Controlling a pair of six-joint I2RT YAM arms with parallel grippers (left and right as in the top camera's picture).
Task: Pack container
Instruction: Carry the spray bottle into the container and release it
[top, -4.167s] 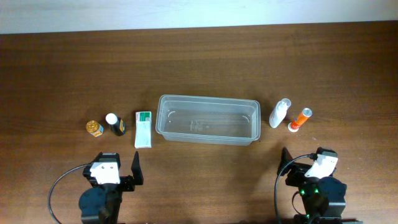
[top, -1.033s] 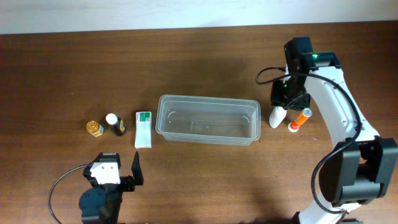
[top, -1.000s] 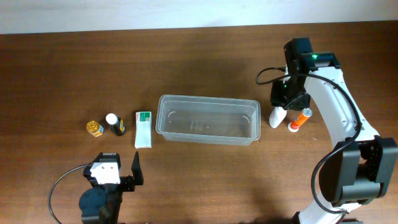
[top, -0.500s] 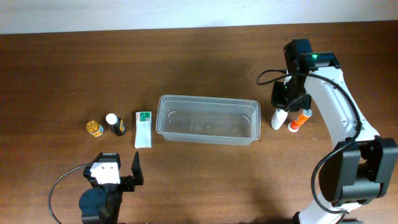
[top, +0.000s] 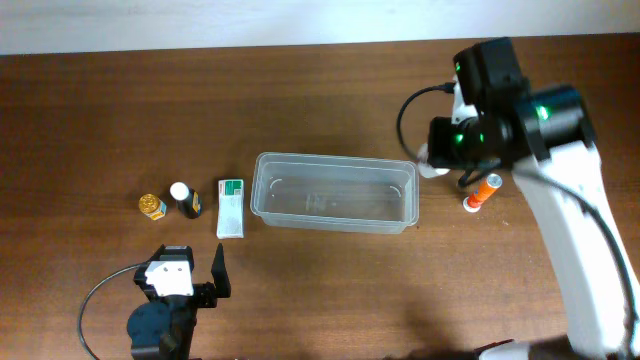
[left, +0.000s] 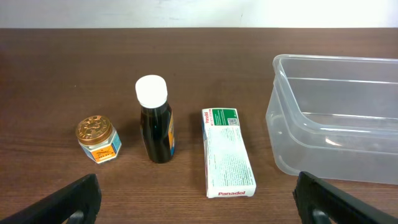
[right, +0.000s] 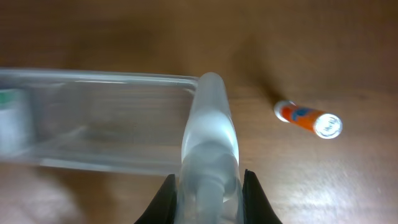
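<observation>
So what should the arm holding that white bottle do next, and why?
Probably shift a little left over the container, then lower. The right tool grips the white bottle just by its right end wall, so releasing here might catch the rim.

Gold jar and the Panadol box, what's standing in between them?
A dark bottle with a white cap stands between the gold-lidded jar and the Panadol box. The left wrist view shows it best.

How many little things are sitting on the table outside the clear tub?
4. A gold jar, a dark bottle and a Panadol box sit left of the container; an orange tube lies right. The right gripper holds the white bottle.
</observation>
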